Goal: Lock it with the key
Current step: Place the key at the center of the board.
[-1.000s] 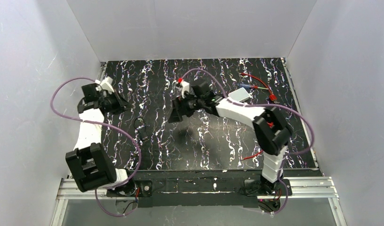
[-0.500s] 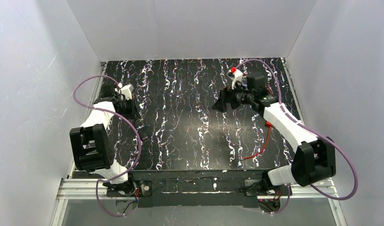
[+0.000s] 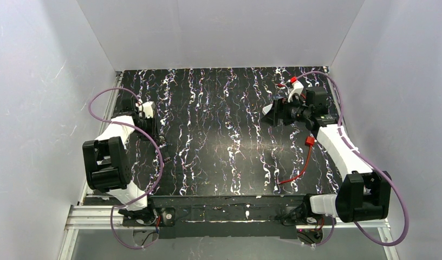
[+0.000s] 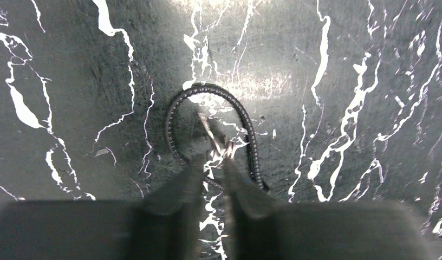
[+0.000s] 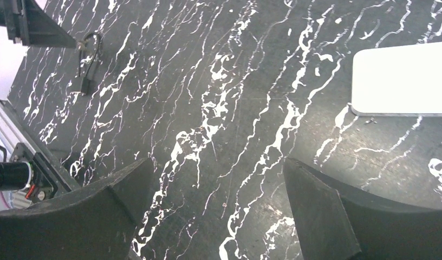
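Black cable lock [image 4: 208, 88] lies flat on tabletop [image 4: 72, 65], left side. Left pincer [image 4: 212, 165] is low over it, fingers nearly together and, as far as wrist view shows, clamped on key [image 4: 210, 131] at the ring end. Blade pokes fwd inside the cable loop. Lock body is out of that view, so can't tell if key sits in the cylinder. My read: key is gripped, insert + turn not yet done. Right pincer [image 5: 216, 162] hangs wide apart, holding nothing, well apart from lock; prob needed to steady the body. Around: white box [image 5: 403, 81] just beside right pincer, red wire [image 3: 300, 168] front-right. Nothing blocks the left side, but loop around key could snag.
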Robot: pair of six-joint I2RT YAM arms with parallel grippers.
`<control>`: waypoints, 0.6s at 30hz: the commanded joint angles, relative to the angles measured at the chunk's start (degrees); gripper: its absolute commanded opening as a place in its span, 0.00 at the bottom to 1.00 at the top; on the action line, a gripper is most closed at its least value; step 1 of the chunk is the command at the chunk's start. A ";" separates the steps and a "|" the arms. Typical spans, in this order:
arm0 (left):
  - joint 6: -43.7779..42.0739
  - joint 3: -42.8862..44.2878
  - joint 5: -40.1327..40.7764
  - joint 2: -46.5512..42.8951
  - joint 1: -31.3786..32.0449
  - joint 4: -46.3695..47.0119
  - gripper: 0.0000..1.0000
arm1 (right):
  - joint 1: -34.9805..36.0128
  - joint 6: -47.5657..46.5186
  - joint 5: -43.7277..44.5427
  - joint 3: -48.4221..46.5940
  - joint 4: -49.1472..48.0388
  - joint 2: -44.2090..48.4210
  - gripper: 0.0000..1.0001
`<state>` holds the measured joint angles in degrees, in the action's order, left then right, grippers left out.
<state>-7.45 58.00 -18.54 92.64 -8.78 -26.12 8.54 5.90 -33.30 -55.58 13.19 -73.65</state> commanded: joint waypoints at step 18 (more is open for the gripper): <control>-8.34 1.06 -7.87 -16.28 2.16 -9.50 0.98 | -20.68 -23.43 -1.96 -19.65 27.09 -12.66 0.98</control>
<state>-12.34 57.80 -21.61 81.67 -8.02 -30.62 -9.33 -7.75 -35.65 -68.74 30.90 -82.68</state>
